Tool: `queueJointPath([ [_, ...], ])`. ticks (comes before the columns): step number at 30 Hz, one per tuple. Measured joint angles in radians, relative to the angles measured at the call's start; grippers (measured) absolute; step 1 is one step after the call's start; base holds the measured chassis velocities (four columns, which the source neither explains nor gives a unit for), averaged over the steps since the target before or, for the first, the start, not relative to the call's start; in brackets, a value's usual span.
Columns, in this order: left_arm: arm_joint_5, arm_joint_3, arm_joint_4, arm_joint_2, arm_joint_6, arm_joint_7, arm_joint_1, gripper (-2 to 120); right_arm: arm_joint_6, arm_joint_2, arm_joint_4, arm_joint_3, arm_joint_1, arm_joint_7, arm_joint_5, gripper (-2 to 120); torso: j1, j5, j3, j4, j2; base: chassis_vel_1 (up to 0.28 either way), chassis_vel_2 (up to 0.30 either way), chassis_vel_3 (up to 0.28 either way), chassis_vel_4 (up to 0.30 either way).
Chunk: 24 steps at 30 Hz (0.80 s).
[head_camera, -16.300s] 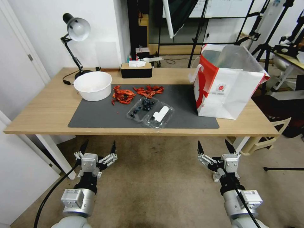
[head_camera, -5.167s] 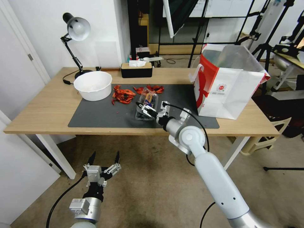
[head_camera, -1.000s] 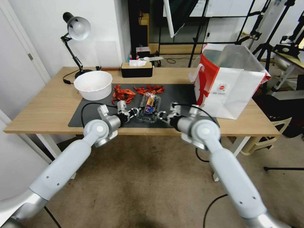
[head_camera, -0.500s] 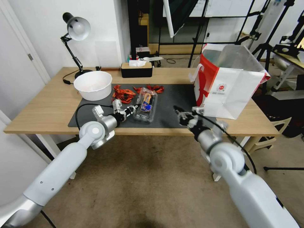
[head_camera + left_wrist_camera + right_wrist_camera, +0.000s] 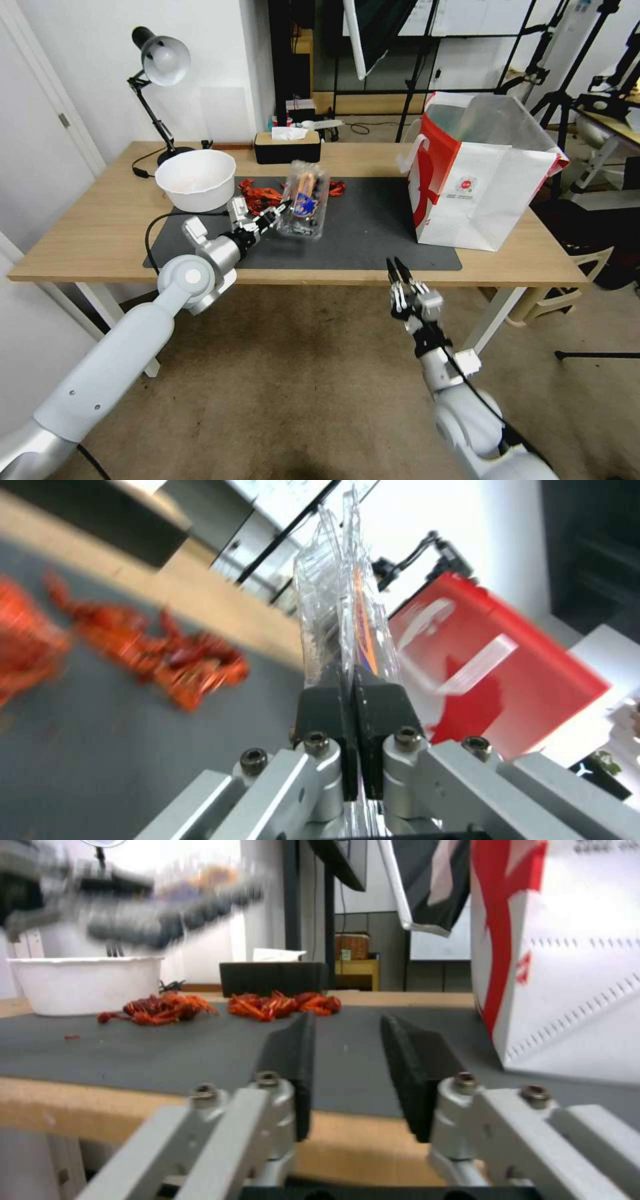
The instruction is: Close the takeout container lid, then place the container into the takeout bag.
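Now the left tool (image 5: 280, 212) is clamped on the container (image 5: 303, 198), pads pinching the edge flange where both clear halves meet. The left wrist view shows why that grip works: the flange (image 5: 347, 630) sits squeezed between the two black fingers (image 5: 320, 715), so the pinch also holds the lid (image 5: 305, 190) against the berry half. Lid reads as closed; can't tell if it actually latched.

Container is off the mat (image 5: 373, 233), tilted only slightly, above the middle of the mat near the red crayfish (image 5: 257, 195). Well apart from the bag (image 5: 480, 187), which stands open-topped on the right end of the desk (image 5: 93, 233). My guess: it's held high so it can clear the bag's tall rim before going in.

Right tool (image 5: 398, 270) is off the desk, just below its front edge, pointing up. Fingers (image 5: 297, 1060) are a little apart with nothing between them. Still drawing back out of the carry path.

Counts:
- 1 container, 2 halves
- 1 bag
- 2 crayfish piles (right wrist view shows the split (image 5: 160, 1007))
- 1 white bowl (image 5: 195, 179)
- 1 black box (image 5: 287, 147)
- 1 lamp (image 5: 160, 63)

Risk: a thin flange grip on a tilted box may slip or pop open.
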Motion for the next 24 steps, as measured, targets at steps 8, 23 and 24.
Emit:
queueJointPath([
  [8, 0.029, 0.111, 0.035, -0.022, -0.105, 0.081, -0.176, 0, 0.136, 0.063, -0.071, 0.018, -0.081, 0.008, -0.042, 54, 0.0, 0.0002, 0.0, 0.0001, 0.0, 0.0, 0.0, 0.0, 0.0],
  [23, 0.225, 0.399, 0.381, -0.368, -0.241, 0.1, -0.714, 0, 0.129, 0.12, -0.119, 0.01, -0.088, 0.047, -0.141, 100, 0.0, 0.0003, 0.0, 0.0001, 0.0, 0.0, 0.0, 0.0, 0.0],
  [24, 0.251, 0.421, 0.423, -0.406, -0.255, 0.103, -0.745, 0, 0.127, 0.12, -0.12, 0.01, -0.089, 0.05, -0.149, 100, 0.0, 0.0005, 0.0, 0.0, 0.0, 0.0, 0.0, 0.0, 0.0],
])
